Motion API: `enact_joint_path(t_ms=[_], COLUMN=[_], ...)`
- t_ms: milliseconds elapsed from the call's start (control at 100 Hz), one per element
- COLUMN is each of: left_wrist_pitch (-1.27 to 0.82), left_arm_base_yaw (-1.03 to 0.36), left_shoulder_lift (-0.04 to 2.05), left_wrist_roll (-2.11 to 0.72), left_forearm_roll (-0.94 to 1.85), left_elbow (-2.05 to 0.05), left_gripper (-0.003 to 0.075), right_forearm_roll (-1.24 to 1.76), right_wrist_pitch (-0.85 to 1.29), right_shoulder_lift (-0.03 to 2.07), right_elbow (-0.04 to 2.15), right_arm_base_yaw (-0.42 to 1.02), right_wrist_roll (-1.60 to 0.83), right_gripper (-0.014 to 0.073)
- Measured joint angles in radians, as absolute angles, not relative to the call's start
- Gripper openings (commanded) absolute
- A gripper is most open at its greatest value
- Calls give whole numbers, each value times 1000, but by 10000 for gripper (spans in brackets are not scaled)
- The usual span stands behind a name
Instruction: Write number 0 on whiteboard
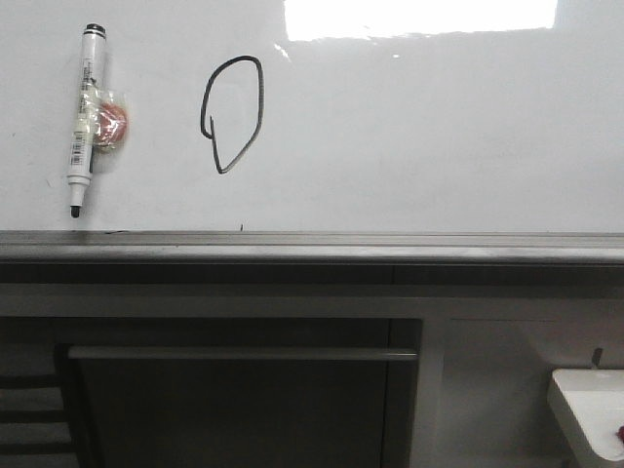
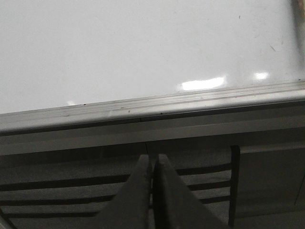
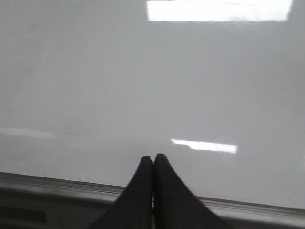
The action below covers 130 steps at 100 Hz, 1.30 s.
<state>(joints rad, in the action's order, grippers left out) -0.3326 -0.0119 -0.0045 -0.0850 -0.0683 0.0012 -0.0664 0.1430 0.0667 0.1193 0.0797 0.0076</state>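
Observation:
The number 0 (image 1: 232,114) is a thin black lopsided loop with a pointed bottom, drawn left of centre on the glossy whiteboard (image 1: 409,146). A white marker pen (image 1: 85,117) with a black tip lies on the board to its left, beside a small reddish thing (image 1: 109,121). Neither gripper shows in the front view. My left gripper (image 2: 153,160) is shut with nothing in it, below the board's grey ledge (image 2: 143,109). My right gripper (image 3: 153,158) is shut and empty, just over the near edge of the bare whiteboard (image 3: 143,86).
A grey metal ledge (image 1: 312,244) runs along the board's lower edge. Below it are a dark frame with a horizontal bar (image 1: 244,354) and a white object (image 1: 590,409) at the lower right. A bright light reflection (image 1: 419,18) lies at the board's top.

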Motion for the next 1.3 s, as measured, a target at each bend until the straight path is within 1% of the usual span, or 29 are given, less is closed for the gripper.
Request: enact_joint_path(t_ms=[130, 270, 460, 710, 1300], left_wrist_pitch=[-333, -334, -334, -334, -334], left_arm_base_yaw=[-12, -12, -12, -12, -12], left_shoulder_lift=[-5, -5, -5, -5, -5], left_wrist_roll=[-85, -85, -85, -85, -85], left_forearm_roll=[-68, -70, -70, -70, -70], left_elbow=[1, 1, 1, 1, 0], left_gripper=[-20, -20, -20, -20, -20], right_forearm_roll=[-66, -66, -55, -48, -48], right_wrist_pitch=[143, 143, 167, 324, 328], right_shoulder_lift=[9, -7, -9, -9, -11], right_elbow=[77, 28, -8, -8, -8], right_arm_base_yaw=[-12, -52, -74, -86, -86], right_wrist_roll=[8, 9, 9, 9, 9], right_gripper=[-67, -67, -67, -67, -67])
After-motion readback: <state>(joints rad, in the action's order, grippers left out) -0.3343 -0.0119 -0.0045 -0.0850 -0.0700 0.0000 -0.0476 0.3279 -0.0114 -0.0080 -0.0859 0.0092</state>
